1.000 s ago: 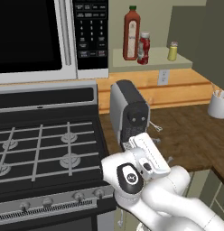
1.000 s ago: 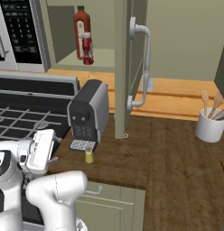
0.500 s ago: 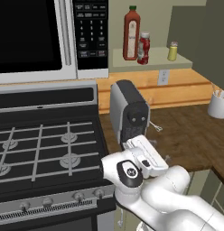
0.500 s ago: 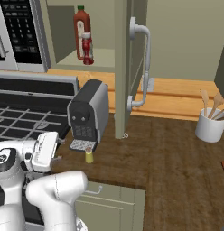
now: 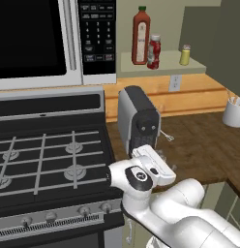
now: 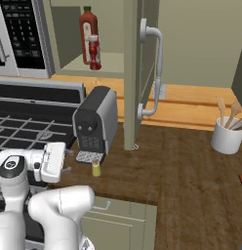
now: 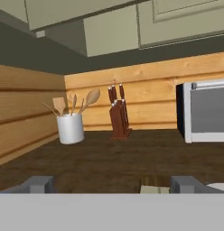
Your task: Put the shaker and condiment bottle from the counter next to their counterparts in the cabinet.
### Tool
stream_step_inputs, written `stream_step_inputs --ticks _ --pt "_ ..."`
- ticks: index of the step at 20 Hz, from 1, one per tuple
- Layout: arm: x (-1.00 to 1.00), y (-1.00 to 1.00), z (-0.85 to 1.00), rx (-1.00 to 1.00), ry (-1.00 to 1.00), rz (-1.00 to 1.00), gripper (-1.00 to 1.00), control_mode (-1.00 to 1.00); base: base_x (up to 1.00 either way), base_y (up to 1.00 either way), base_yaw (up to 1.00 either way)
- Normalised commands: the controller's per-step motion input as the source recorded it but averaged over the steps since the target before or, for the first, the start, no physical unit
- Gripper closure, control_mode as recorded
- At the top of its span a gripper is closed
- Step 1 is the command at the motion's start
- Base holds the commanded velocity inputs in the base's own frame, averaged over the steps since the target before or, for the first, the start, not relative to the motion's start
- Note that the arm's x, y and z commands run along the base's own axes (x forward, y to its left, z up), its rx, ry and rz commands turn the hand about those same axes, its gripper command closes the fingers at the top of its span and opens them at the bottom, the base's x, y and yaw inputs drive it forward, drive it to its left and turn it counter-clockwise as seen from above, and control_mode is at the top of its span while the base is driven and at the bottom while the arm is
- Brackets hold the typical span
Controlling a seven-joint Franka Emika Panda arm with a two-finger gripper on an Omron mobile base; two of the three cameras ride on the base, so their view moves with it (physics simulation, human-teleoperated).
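Coffee machine [image 5: 138, 121] base hidden behind the arm in left base view, toaster oven [image 7: 205, 112] cut by hand view's right edge, bottle labels too small to read

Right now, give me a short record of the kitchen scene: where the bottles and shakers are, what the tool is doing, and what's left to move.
cabinet shelf: tall red bottle, squat red condiment bottle beside it, yellow shaker apart to the right
counter: second yellow shaker, in front of the coffee machine
tool: open, empty, facing the utensil crock and knife block
left to move: counter shaker
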Motion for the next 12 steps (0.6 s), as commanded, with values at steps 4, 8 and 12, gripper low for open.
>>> stream_step_inputs --ticks 4,8,12 --pt "0.17 0.00 -0.33 0.08 0.00 0.00 -1.00 -1.00 0.00 0.00 0.00" --pt "0.03 0.00 -0.27 0.01 0.03 0.00 -1.00 -1.00 0.00 0.00 0.00" --pt "0.09 0.00 -0.20 0.01 0.00 0.00 -1.00 -1.00 0.00 0.00 0.00"
